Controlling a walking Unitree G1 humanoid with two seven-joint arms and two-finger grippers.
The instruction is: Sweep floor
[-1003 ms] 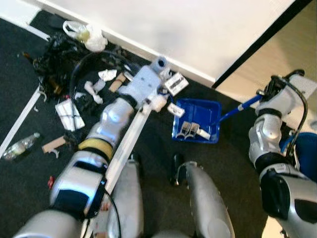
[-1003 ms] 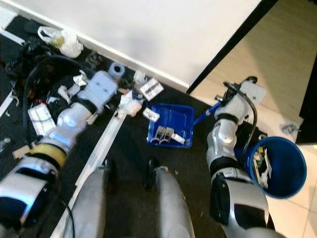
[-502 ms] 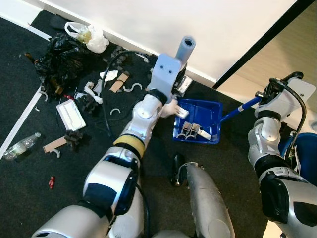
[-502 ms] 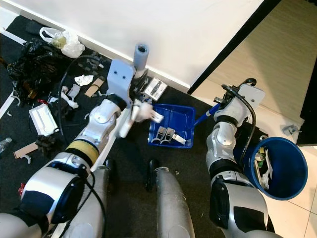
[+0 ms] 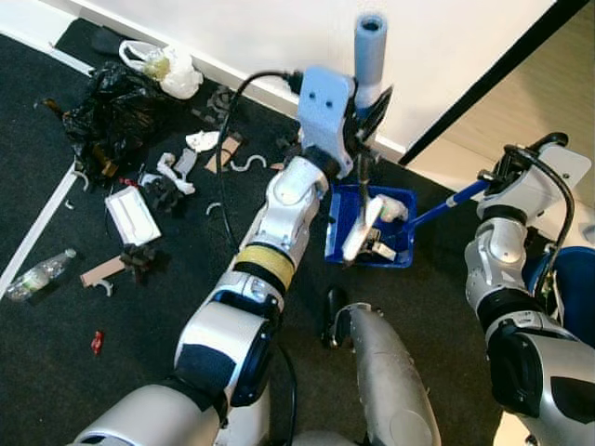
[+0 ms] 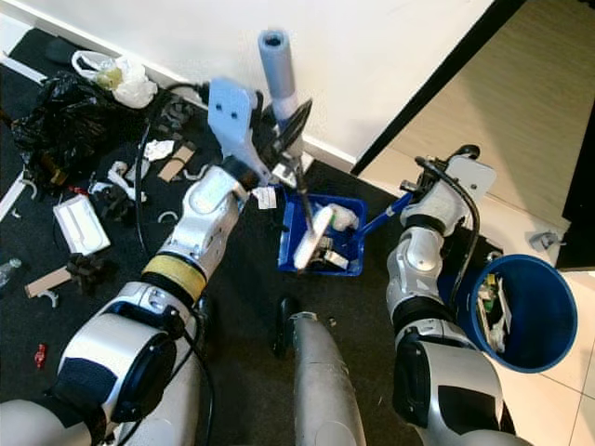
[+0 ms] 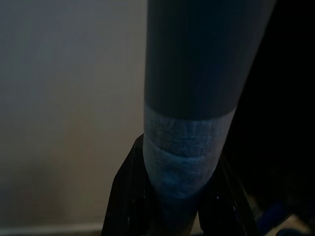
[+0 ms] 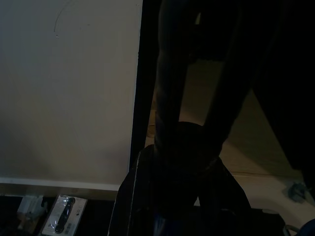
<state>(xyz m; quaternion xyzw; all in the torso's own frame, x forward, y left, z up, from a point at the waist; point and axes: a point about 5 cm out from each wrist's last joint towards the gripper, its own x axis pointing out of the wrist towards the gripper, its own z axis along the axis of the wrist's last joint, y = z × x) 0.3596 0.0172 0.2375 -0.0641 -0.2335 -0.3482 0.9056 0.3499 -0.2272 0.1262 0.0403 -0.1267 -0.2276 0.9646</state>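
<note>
My left gripper (image 5: 366,110) is shut on the grey broom handle (image 5: 370,45), held nearly upright by the white wall. In the left wrist view the handle (image 7: 187,142) sits between my black fingers (image 7: 125,196). The broom's thin rod runs down to a white head (image 5: 359,230) resting inside the blue dustpan (image 5: 402,246), among swept scraps. At the right, my right gripper (image 5: 497,177) is shut on the dustpan's blue handle (image 5: 448,202). Litter lies on the dark floor to the left: white scraps (image 5: 177,167), a flat packet (image 5: 130,216), cardboard bits (image 5: 100,271).
A black bag (image 5: 110,110) and a white plastic bag (image 5: 169,67) lie by the wall at far left. A plastic bottle (image 5: 35,277) and a small red item (image 5: 96,342) sit lower left. A blue bin (image 6: 521,316) holding rubbish stands at my right. My legs (image 5: 381,372) are below.
My left arm swung the broom rightward from the litter and tipped it upright. Its white head went from the floor into the dustpan, carrying a white scrap in. The right arm held still.
</note>
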